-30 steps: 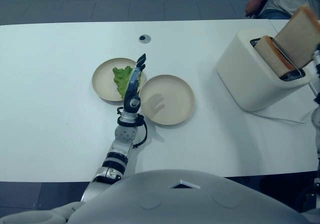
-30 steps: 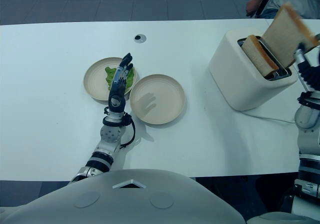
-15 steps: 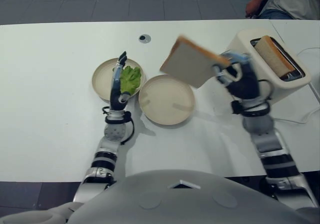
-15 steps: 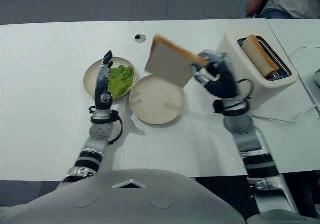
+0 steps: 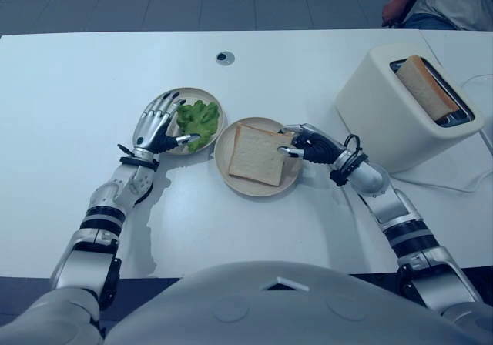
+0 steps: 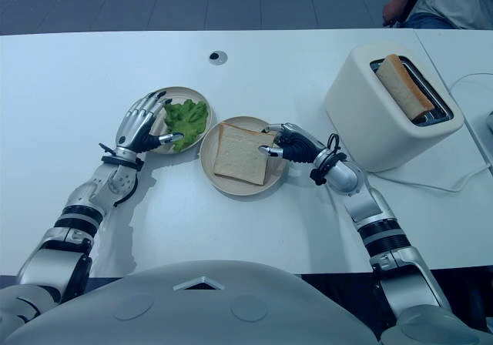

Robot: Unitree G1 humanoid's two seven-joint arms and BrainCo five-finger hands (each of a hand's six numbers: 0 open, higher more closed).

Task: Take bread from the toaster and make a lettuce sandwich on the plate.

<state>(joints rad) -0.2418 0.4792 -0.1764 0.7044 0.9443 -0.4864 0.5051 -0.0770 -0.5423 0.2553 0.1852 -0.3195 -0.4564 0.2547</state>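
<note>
A slice of bread (image 5: pixel 257 154) lies flat on the middle plate (image 5: pixel 231 177). My right hand (image 5: pixel 305 143) is at the slice's right edge, its curled fingers touching that edge. A second slice (image 5: pixel 429 88) stands in the slot of the white toaster (image 5: pixel 385 118) at the right. To the left, green lettuce (image 5: pixel 199 118) lies on another plate (image 5: pixel 202 95). My left hand (image 5: pixel 156 126) hovers open over that plate's left rim, fingers spread and thumb pointing at the lettuce without touching it.
The two plates sit side by side near the table's middle. A small round grommet (image 5: pixel 224 56) is set into the table behind them. A white cable (image 5: pixel 454 182) runs along the table beside the toaster's front right.
My right hand carried the bread slice from the toaster to the middle plate and laid it flat. My left hand tipped down from upright to over the lettuce plate.
</note>
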